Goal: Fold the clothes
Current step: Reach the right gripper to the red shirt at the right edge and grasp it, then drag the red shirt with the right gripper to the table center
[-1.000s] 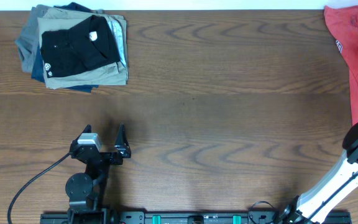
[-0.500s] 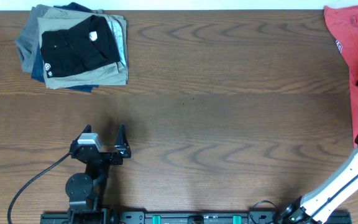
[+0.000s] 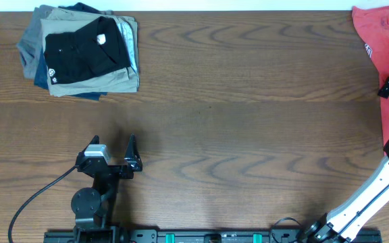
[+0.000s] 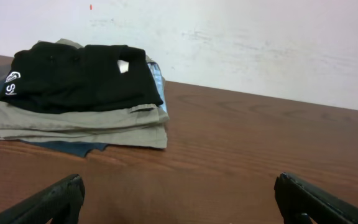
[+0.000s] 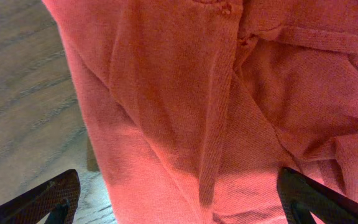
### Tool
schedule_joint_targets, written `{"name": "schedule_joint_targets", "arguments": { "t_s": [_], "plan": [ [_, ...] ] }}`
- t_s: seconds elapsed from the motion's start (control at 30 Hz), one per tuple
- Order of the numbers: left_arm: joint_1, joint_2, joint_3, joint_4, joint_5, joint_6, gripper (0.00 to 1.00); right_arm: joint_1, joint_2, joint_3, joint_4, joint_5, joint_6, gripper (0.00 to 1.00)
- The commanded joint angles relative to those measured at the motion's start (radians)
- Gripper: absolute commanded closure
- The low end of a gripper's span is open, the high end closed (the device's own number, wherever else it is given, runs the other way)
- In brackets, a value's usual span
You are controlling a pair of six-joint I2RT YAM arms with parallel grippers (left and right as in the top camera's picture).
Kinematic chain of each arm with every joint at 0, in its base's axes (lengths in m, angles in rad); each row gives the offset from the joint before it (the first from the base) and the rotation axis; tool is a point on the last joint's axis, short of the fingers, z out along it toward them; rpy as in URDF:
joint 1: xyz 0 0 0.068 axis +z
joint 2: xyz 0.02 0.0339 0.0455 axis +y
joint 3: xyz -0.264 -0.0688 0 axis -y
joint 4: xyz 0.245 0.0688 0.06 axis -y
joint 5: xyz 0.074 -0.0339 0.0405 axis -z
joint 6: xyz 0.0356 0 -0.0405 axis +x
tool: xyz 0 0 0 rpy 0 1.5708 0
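Brown grained worktop (image 3: 248, 135) lies below me. My right jaws hang wide over the coral-red T-shirt (image 5: 185, 112); my left jaws, also wide, face the folded stack (image 4: 79, 106) ahead.

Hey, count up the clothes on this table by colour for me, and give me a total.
Coral-red T-shirt: 1
Black garment: 1
Khaki garment: 1
Grey garment: 1
Blue garment: at least 1; the stack hides its lower layers
Total: at least 5
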Motion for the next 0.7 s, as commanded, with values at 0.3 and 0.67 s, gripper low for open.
{"name": "schedule_joint_targets", "arguments": {
  "t_s": [0.3,0.67],
  "plan": [
    [0.004,-0.001,-0.017,-0.032,0.01,0.006,0.02,0.008,0.02,0.019,0.006,0.01,0.012,0.47],
    [0.004,-0.001,-0.017,-0.032,0.01,0.006,0.02,0.01,0.009,0.024,0.005,0.009,0.084,0.95]
  ]
}}
